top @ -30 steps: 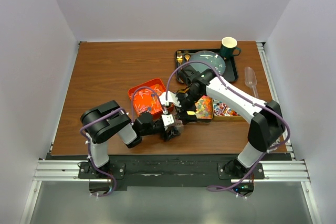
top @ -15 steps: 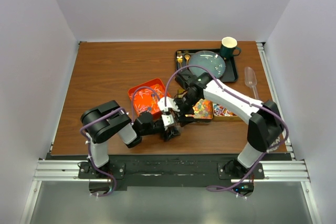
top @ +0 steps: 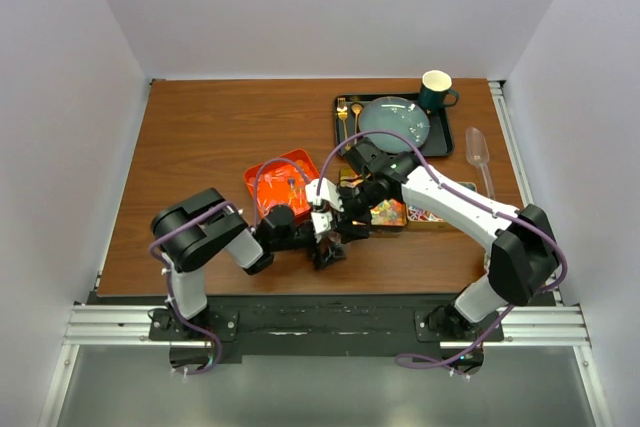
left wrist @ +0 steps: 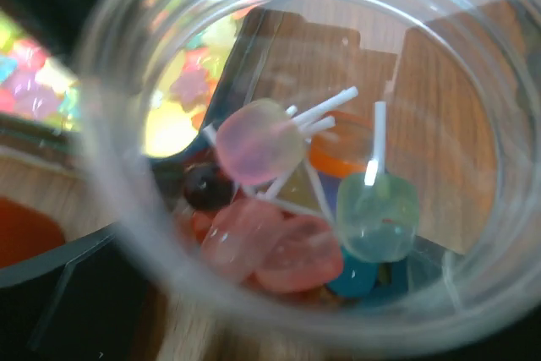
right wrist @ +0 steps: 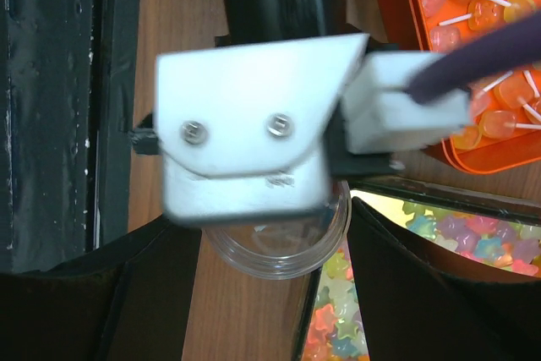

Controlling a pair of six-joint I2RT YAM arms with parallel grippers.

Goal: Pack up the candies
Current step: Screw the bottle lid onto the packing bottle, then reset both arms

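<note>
Here, the table (top: 200, 147): brown wood, walled on three sides; I view it from above, with both arm bases at the near edge.
Left arm (top: 215, 237): folded low along the near side, reaching right toward the middle of the table.
Right arm (top: 470, 209): bent far and then back leftward, its wrist beside the left one near the centre.
Black tray (top: 445, 143): far right; it carries a teal plate (top: 395, 122), a dark green mug (top: 436, 89) at its far right corner and gold cutlery (top: 343, 112) along its left edge.
Orange tray (top: 265, 172): centre, just far of the left wrist.
Candy tray (top: 400, 228): just right of the orange tray.
Scoop (top: 478, 152): clear plastic, lying right of the black tray.
Clear cup (right wrist: 279, 255): between the two grippers, at the near left corner of the candy tray; its mouth faces my left wrist camera.
Right gripper (top: 352, 217): about half spread, one finger on each side of the clear cup and against its wall; I read this as a grip on the cup.
Left gripper (top: 332, 242): at the cup, hidden beneath its white camera housing; I cannot tell how wide it stands or whether it holds anything.
Candies (left wrist: 258, 141): several lollipops, pink, green, orange and dark, sit in the bottom of the cup.
Lollipops (right wrist: 486, 14): more lie in the orange tray, white sticks showing.
Star candies (right wrist: 338, 319): pastel, heaped in the candy tray, with small wrapped pieces (top: 432, 213) just right of them.
</note>
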